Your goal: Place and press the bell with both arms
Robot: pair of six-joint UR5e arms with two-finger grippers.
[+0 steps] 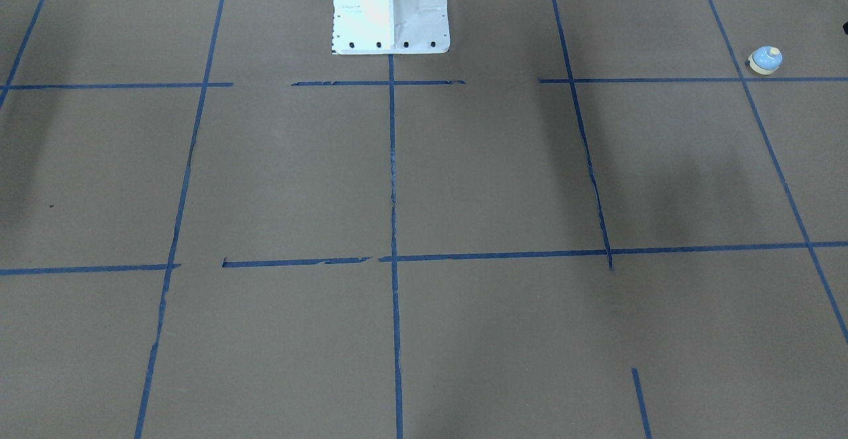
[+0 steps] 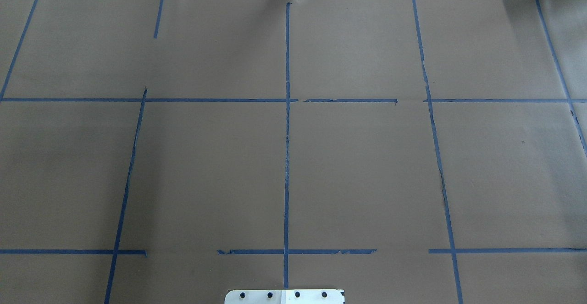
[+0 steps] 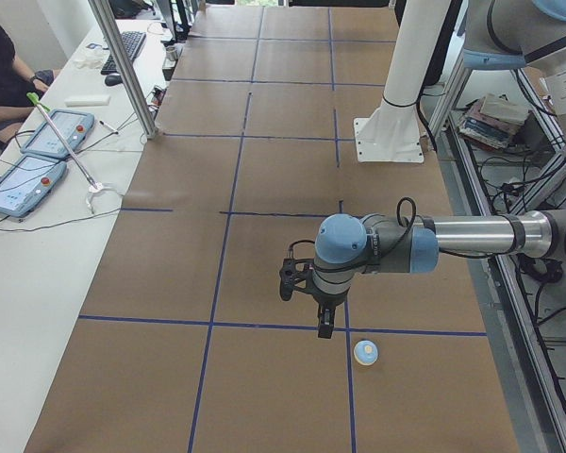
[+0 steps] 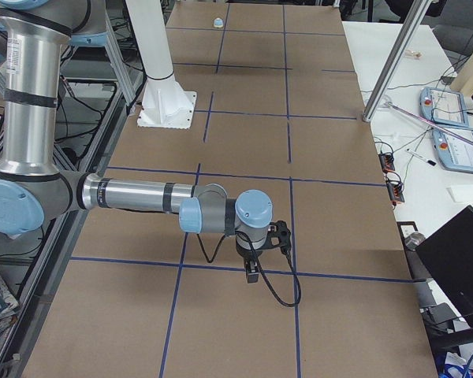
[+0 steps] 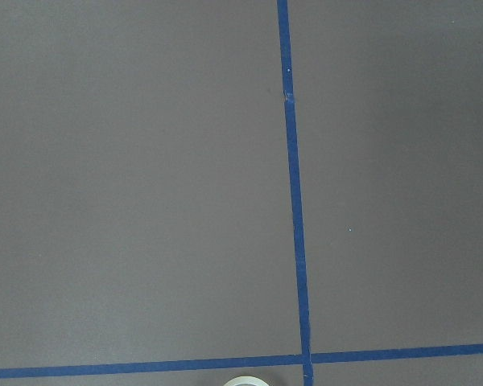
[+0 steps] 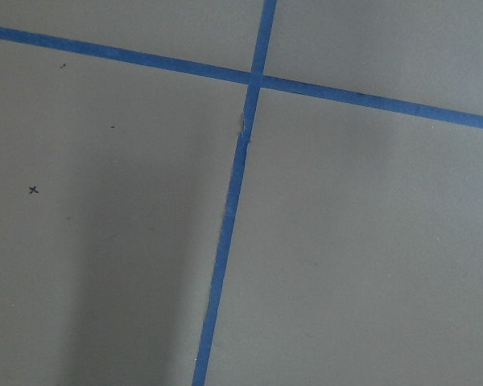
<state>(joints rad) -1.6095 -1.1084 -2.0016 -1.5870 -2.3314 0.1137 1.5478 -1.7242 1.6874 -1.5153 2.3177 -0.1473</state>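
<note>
Bell (image 1: pixel 765 59): light-blue dome, cream rim and cream button on top; upright on the table (image 1: pixel 497 174), free of both grippers.
Bell, relative to left gripper (image 3: pixel 324 328): just beside the fingertips, lower down on the brown surface, offset toward the robot's side and the table's left end; apart, not touching. Only a cream sliver of it at the bottom edge of the left wrist view.
Bell, relative to right gripper (image 4: pixel 252 273): well apart, at the opposite end of the table.
Left gripper: black, pointing down over the table near a blue tape cross (image 5: pixel 306 358); jaw width cannot be told, seen in a side view only.
Right gripper: black, pointing down over another tape cross (image 6: pixel 256 78); jaw width cannot be told, seen in a side view only.
Left arm (image 3: pixel 472 238): silver tube reaching out level from the robot's side, light-blue cap at the wrist.
Right arm (image 4: pixel 134 194): same build, also reaching out level, black cable looping beneath the wrist.
Pedestal (image 1: pixel 391 8): white, bolted at the table's robot-side edge, between the two grippers along the table.
Pen mark (image 6: pixel 33 190): small x on the brown surface, beside the right gripper's tape cross.
</note>
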